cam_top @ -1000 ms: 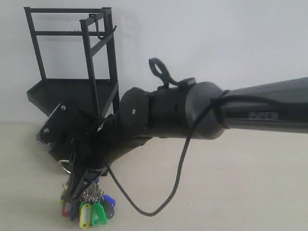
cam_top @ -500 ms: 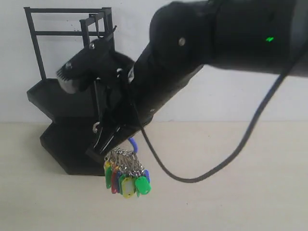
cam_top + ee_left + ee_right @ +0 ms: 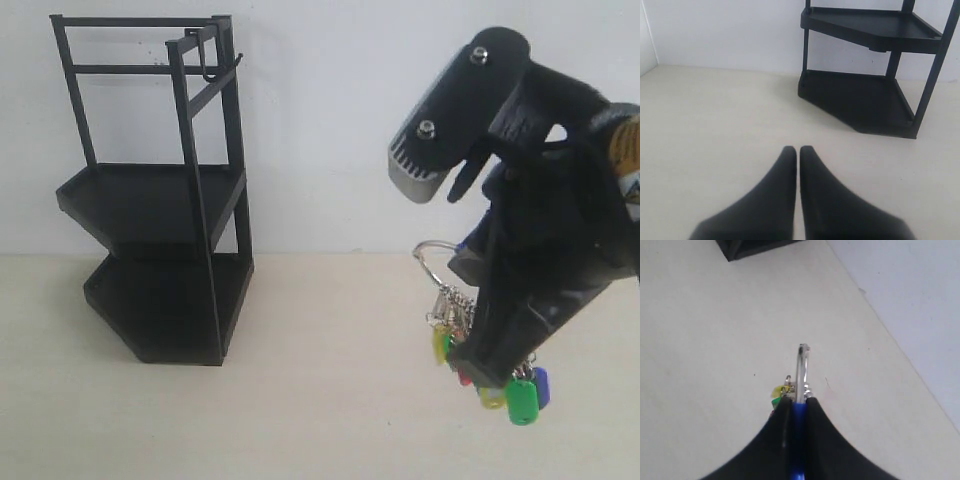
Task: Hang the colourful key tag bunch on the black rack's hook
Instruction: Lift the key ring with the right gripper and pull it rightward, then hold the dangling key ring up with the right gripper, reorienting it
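Noted colourful plastic key tag bunch [image 3: 522, 399] clamped in right hand [image 3: 798, 402], hanging well apart from tall black metal rack [image 3: 140, 200]; left hand [image 3: 798, 150] pressed together.

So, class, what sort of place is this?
Probably a robot test bench: a pale tabletop, a blank white wall, one tall black metal two-shelf rack, and the right gripper holding a colourful key tag bunch.

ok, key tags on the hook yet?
Not hung: key tag bunch dangles from shut right gripper, apart from black rack; hook bare.
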You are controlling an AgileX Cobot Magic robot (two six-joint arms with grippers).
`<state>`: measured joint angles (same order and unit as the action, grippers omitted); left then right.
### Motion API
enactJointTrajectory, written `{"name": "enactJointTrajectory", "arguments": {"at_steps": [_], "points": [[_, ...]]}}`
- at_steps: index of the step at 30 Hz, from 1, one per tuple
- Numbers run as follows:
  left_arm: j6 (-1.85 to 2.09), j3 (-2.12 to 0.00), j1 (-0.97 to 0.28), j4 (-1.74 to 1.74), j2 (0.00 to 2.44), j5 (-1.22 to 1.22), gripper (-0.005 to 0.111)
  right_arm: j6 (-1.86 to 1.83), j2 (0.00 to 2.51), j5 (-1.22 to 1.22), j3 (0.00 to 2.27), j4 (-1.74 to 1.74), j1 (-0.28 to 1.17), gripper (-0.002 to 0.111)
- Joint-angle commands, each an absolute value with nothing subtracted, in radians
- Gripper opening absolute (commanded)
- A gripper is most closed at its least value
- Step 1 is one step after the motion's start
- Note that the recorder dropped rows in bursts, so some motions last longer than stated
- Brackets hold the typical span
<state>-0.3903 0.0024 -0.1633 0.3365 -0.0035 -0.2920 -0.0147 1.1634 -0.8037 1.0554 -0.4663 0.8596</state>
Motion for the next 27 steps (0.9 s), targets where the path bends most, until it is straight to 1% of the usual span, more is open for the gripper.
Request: {"name": "enactJointTrajectory", "arguments": {"at_steps": [1, 12, 15, 17, 19, 21, 25, 27], "points": [[-0.397, 0.0, -0.172, 0.336, 0.0, -0.289, 0.004, 0.041, 1.151, -0.761, 1.024, -0.507, 0.857, 0.0], [-0.397, 0.0, -0.172, 0.336, 0.0, -0.289, 0.004, 0.285, 1.161, -0.519, 1.024, -0.578, 0.857, 0.0], [-0.397, 0.0, -0.172, 0.336, 0.0, -0.289, 0.004, 0.203, 1.191, -0.515, 1.024, -0.545, 0.857, 0.0], [-0.397, 0.0, -0.172, 0.336, 0.0, -0.289, 0.004, 0.151, 1.21, -0.555, 1.024, -0.587, 0.854, 0.0], [-0.397, 0.0, -0.172, 0.336, 0.0, -0.289, 0.004, 0.312, 1.223, -0.572, 1.024, -0.681, 0.817, 0.0], [-0.397, 0.0, -0.172, 0.336, 0.0, -0.289, 0.004, 0.455, 1.241, -0.557, 1.024, -0.673, 0.777, 0.0], [-0.397, 0.0, -0.172, 0.336, 0.0, -0.289, 0.004, 0.204, 1.251, -0.527, 1.027, -0.534, 0.8, 0.0], [-0.397, 0.0, -0.172, 0.336, 0.0, -0.289, 0.004, 0.186, 1.251, -0.522, 1.035, -0.537, 0.796, 0.0]]}}
